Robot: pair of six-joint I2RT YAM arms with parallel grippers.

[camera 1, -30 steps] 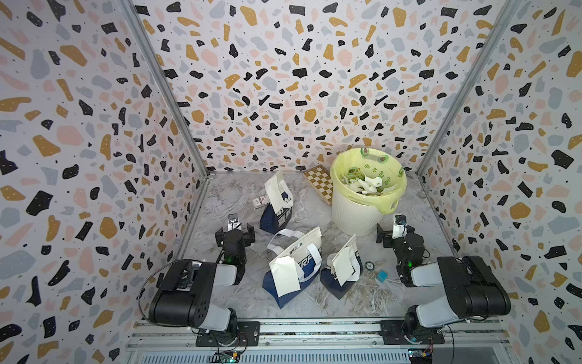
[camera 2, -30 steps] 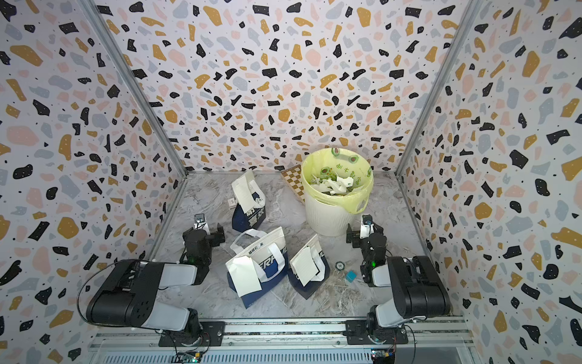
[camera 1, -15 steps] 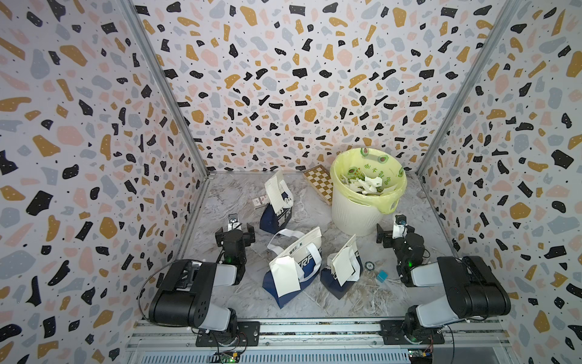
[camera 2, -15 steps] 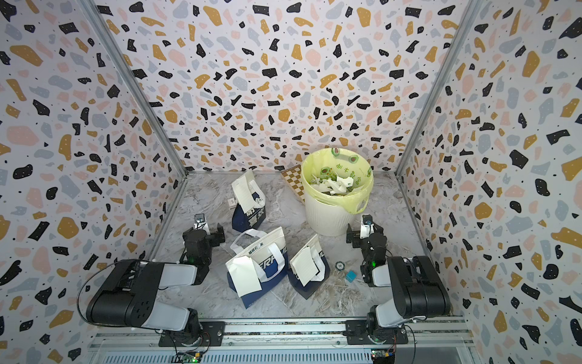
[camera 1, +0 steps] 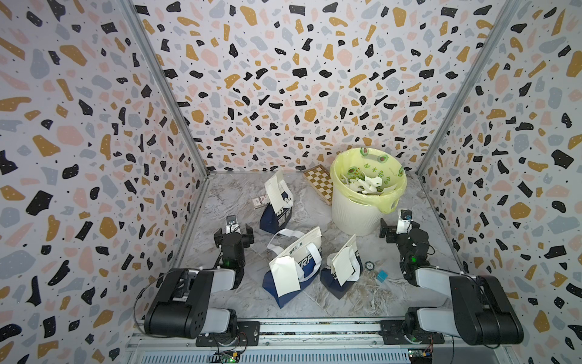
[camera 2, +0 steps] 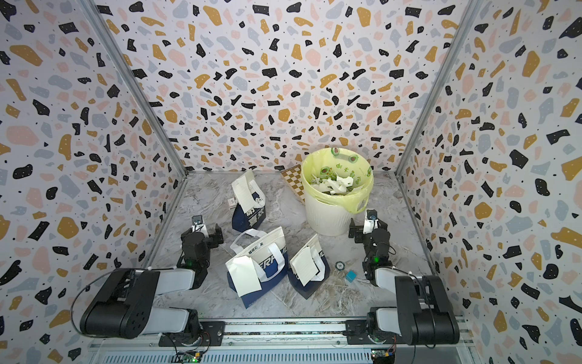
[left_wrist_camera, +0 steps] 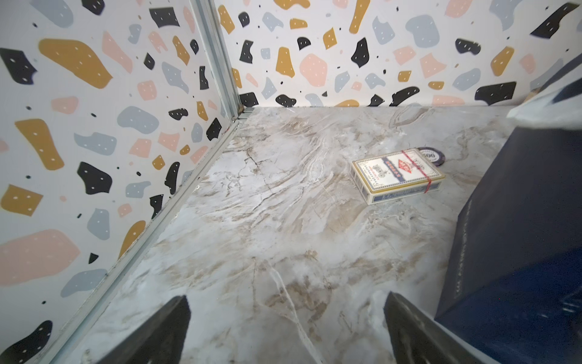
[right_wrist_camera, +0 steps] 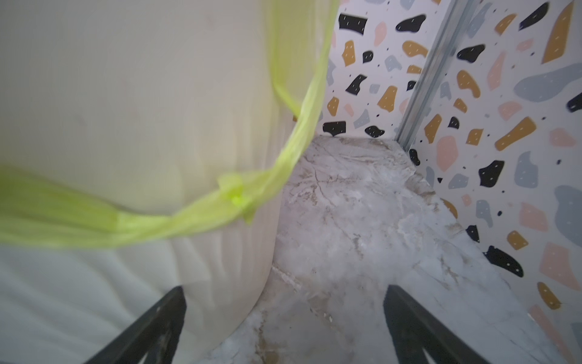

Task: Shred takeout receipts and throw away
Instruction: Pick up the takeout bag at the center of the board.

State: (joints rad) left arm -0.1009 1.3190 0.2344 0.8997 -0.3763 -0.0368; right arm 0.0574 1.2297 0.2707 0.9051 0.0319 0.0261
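Atop navy-and-cream tote bags (camera 1: 310, 268): off-white rectangular paper receipts (camera 1: 285, 277); ragged white scraps (camera 1: 369, 185) in lime-lined bin (camera 1: 352, 217); left gripper (camera 1: 233, 232), right gripper (camera 1: 399, 227) released, empty.

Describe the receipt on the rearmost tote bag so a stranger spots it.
Start at the white plastic bin lined in yellow-green. Left of it stands a navy-and-cream tote bag. Its off-white paper receipt sticks up at the top; two others lie on nearer bags.
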